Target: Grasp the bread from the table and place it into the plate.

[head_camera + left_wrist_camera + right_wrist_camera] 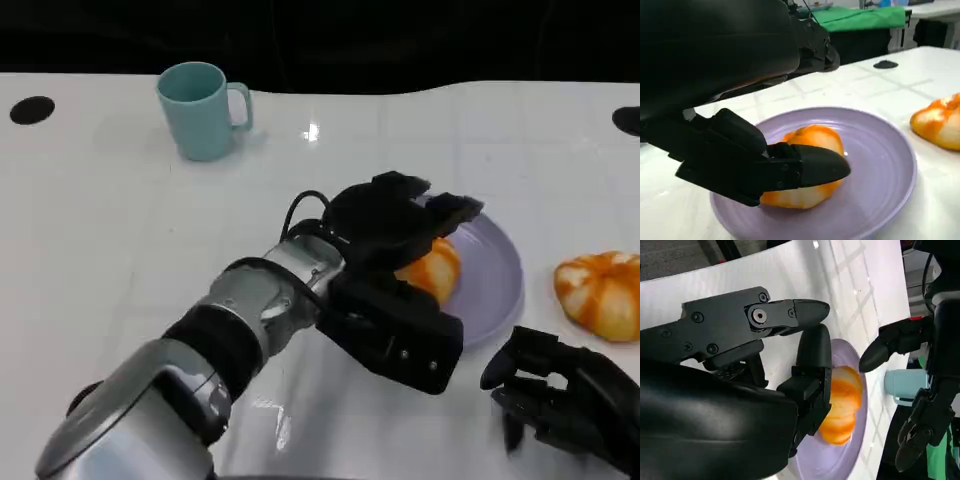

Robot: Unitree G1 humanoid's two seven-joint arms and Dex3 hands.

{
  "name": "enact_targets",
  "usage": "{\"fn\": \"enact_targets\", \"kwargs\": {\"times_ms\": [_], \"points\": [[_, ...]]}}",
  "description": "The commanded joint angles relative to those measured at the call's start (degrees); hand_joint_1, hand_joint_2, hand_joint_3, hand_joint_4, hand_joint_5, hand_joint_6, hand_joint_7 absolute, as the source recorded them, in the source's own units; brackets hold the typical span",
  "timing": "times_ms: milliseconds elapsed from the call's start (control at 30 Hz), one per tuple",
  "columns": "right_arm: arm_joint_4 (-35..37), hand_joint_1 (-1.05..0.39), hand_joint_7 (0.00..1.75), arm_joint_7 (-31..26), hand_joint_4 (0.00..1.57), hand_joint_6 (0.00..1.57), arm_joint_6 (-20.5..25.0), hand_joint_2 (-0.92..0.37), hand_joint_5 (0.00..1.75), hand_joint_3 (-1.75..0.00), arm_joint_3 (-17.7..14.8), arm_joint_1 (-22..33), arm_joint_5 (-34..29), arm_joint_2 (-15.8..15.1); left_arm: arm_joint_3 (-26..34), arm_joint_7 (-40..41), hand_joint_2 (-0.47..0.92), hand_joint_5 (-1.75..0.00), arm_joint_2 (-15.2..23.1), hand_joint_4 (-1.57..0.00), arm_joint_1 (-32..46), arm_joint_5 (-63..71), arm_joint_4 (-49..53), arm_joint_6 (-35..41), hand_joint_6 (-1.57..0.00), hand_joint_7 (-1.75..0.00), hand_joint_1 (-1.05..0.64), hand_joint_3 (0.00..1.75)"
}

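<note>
Bread (437, 270) is sitting on the purple plate (497, 270) right now, toward its left side, with the left hand (395, 262) open above it. From the left wrist view the bread's underside looks like it's resting on the plate, and a black finger (812, 167) hides part of its near face. The fingers are spread open above it, clear of it, so they aren't squeezing.

Second orange-and-white bread piece (601, 293) is on the table (120, 220) just to the right of the plate, not touching it. The right hand (562, 397) is low at the near right, near that loose piece, holding nothing; the fingers look curled down toward the table, though the angle is poor.

Handling-wise, I'd guess this stuff is light and soft with a glossy crust, so it'll squash or dent if clamped hard, and might slide a bit on the smooth plate. Best bet is a gentle wrap across the wide middle from both sides, not a pinch at an edge.

Teal mug (203, 108) is way off at the far left, out of the way.
</note>
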Motion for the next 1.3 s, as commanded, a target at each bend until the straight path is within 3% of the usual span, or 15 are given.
{"fn": "enact_targets", "kwargs": {"times_ms": [33, 367, 467, 633, 733, 967, 1000, 1067, 1200, 1267, 1300], "points": [[1.4, -0.52, 1.41, -0.3, 0.68, 0.65, 0.9, -0.92, 1.75, -0.28, 0.4, 1.4, -1.1, -0.7, -0.4, -2.5, 0.92, 0.0, 1.7, 0.0, 0.0, 0.2, -2.1, 0.3, 0.0, 0.0, -1.03, 0.71], [1.9, -0.52, 1.42, 0.5, 0.67, 0.63, 1.2, -0.92, 1.75, -0.28, 0.2, 1.1, -0.5, -0.6, 1.0, -6.1, 0.92, 0.0, 5.0, 0.0, 2.6, -1.4, -9.0, 0.7, 0.0, 0.0, -1.02, 0.71], [1.3, -0.53, 1.42, -0.8, 0.67, 0.63, 1.1, -0.92, 1.75, -0.28, 0.6, 1.3, -1.7, -0.8, 3.0, -8.9, 0.92, 0.0, 8.9, 0.0, 6.5, -3.2, -16.1, 0.7, 0.0, 0.0, -1.02, 0.71], [1.4, -0.52, 1.41, -0.8, 0.67, 0.64, 1.0, -0.92, 1.75, -0.28, 0.8, 1.2, -1.7, -0.8, 6.7, -10.8, 0.92, 0.0, 11.7, 0.0, 14.0, -7.1, -25.9, 0.8, 0.0, 0.0, -0.96, 0.59], [1.6, -0.53, 1.41, -0.6, 0.67, 0.64, 1.0, -0.92, 1.75, -0.28, 0.8, 1.1, -1.6, -0.8, 8.5, -11.4, 0.92, -0.01, 13.1, -0.01, 17.5, -8.8, -30.7, 0.7, 0.0, 0.0, -0.9, 0.54], [1.8, -0.51, 1.42, -0.7, 0.68, 0.64, 0.9, -0.92, 1.75, -0.27, 1.0, 1.0, -1.6, -0.7, 13.8, -7.3, 0.92, -0.15, 13.3, -0.23, 24.7, -13.5, -36.6, -2.5, -0.15, -0.07, -0.65, 0.36], [2.0, -0.52, 1.42, -0.6, 0.68, 0.64, 0.6, -0.92, 1.75, -0.27, 1.0, 0.9, -1.6, -0.7, 14.7, -6.0, 0.92, -0.29, 13.0, -0.3, 25.8, -14.5, -36.7, -3.9, -0.25, -0.11, -0.58, 0.31], [2.2, -0.53, 1.42, -0.6, 0.68, 0.63, 0.2, -0.92, 1.75, -0.27, 1.0, 0.9, -1.6, -0.7, 15.8, -4.6, 0.92, -0.57, 12.6, -0.22, 26.9, -15.5, -36.5, -5.6, -0.31, -0.11, -0.55, 0.28], [2.2, -0.53, 1.42, -0.8, 0.68, 0.63, 0.1, -0.92, 1.75, -0.27, 1.1, 0.9, -1.7, -0.8, 16.8, -4.0, 0.92, -0.69, 12.5, -0.19, 28.0, -16.4, -36.4, -7.5, -0.33, -0.11, -0.54, 0.27], [1.7, -0.53, 1.42, -1.0, 0.67, 0.64, 0.6, -0.92, 1.75, -0.28, 1.2, 1.1, -1.6, -0.7, 18.9, -1.8, 0.92, -1.01, 11.9, -0.22, 32.4, -20.2, -36.7, -12.8, -0.43, -0.25, -0.48, 0.34], [1.6, -0.52, 1.42, -0.9, 0.68, 0.64, 0.8, -0.92, 1.75, -0.28, 1.2, 1.1, -1.3, -0.7, 19.8, -1.7, 0.92, -1.15, 11.4, -0.22, 34.3, -22.3, -37.1, -14.3, -0.44, -0.4, -0.45, 0.36]]}}
